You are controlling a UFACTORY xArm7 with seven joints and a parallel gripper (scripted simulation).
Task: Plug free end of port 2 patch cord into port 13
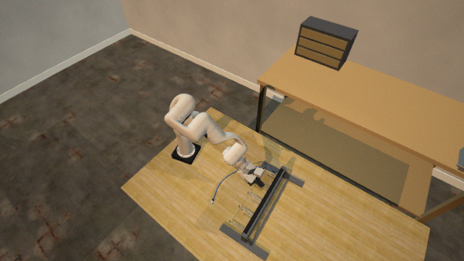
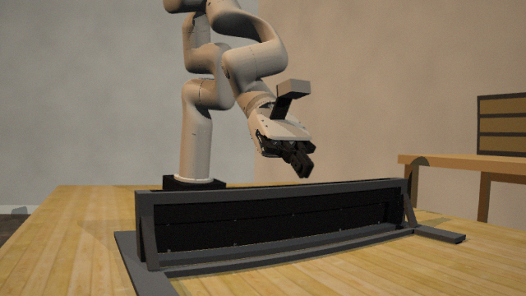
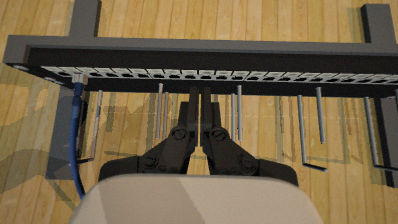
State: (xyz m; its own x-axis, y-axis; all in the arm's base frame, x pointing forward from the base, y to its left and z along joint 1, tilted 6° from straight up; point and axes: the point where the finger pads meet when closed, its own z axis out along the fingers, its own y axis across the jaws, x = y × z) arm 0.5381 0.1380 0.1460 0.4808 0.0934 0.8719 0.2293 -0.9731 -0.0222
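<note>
Top view: the blue cord (image 1: 220,185) (image 3: 73,135) bends down and left, and its free end (image 1: 212,201) looks to be on the table (image 1: 163,188) (image 2: 94,214) (image 3: 265,195), left of the rack (image 1: 264,203) (image 2: 283,190) (image 3: 225,45)
Gripper: the gripper (image 1: 262,184) (image 2: 304,174) (image 3: 199,99) is pinched shut, with nothing in it
Way to the free end: down and left from the gripper in the top view, well apart
Free end's long way: nearly up and down in that frame, tip at the bottom
Fixed plug: the fixed plug (image 3: 78,80) sits near the left end of the port row in the wrist view
Port 13: too small to read, but I think it is a bit right of the fingers in the wrist view
Next move: I think the one arm must swing back to the free end, open up and line its fingers up across the plug
Worry: a bump could push the loose rack
</note>
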